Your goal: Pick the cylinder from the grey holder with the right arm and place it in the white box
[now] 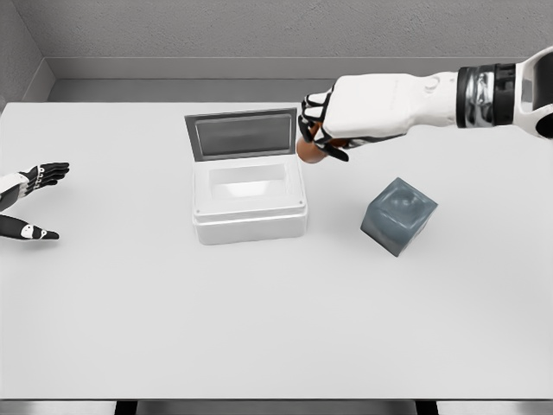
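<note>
Place: bare simulated test cell, lab-like
Surface (259, 328): plain white, wide, featureless
Walls (259, 30): grey, textured, unadorned
Objects: only a white box (249, 212) with its lid raised, a grey holder, and a small brown-orange object in the right hand

Right arm (432, 97): white shell casing, black-and-grey banded wrist joint; both the right hand (324, 130) and left hand (30, 201) white-backed with black fingers.
</note>
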`<control>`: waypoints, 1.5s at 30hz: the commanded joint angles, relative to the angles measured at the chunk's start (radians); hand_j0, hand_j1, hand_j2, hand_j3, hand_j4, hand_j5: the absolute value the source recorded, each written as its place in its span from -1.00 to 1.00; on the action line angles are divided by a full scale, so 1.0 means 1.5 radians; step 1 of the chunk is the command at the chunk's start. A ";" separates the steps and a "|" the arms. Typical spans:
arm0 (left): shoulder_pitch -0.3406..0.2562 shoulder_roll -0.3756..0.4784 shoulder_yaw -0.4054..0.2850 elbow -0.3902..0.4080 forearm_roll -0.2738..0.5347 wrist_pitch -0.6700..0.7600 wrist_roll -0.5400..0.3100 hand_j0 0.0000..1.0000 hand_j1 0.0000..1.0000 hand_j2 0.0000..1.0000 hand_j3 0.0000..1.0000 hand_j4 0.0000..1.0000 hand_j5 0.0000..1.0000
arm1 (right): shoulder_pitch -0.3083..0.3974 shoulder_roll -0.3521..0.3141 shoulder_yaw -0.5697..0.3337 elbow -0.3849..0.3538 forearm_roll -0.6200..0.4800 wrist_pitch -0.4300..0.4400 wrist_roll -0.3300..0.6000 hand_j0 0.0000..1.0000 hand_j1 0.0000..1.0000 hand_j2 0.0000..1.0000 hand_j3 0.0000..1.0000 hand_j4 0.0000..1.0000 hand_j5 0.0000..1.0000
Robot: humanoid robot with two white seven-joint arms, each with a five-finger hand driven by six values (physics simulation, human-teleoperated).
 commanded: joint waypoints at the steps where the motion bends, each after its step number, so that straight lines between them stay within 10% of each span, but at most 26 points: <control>1: 0.000 0.000 0.001 0.000 0.005 0.001 0.000 1.00 1.00 1.00 1.00 1.00 1.00 | 0.000 0.030 0.013 0.027 -0.002 0.002 -0.001 -0.80 -0.80 -0.80 -0.80 -0.80 -0.80; 24: 0.001 -0.007 0.001 0.002 0.001 0.001 0.000 1.00 1.00 1.00 1.00 1.00 1.00 | -0.035 0.114 0.095 0.139 0.024 0.002 -0.001 -0.79 -0.79 -0.79 -0.79 -0.79 -0.79; 45: 0.001 -0.016 0.001 0.003 0.001 0.001 0.000 1.00 1.00 1.00 1.00 1.00 1.00 | -0.041 0.119 0.110 0.127 0.024 0.002 -0.001 -0.77 -0.77 -0.77 -0.77 -0.77 -0.77</control>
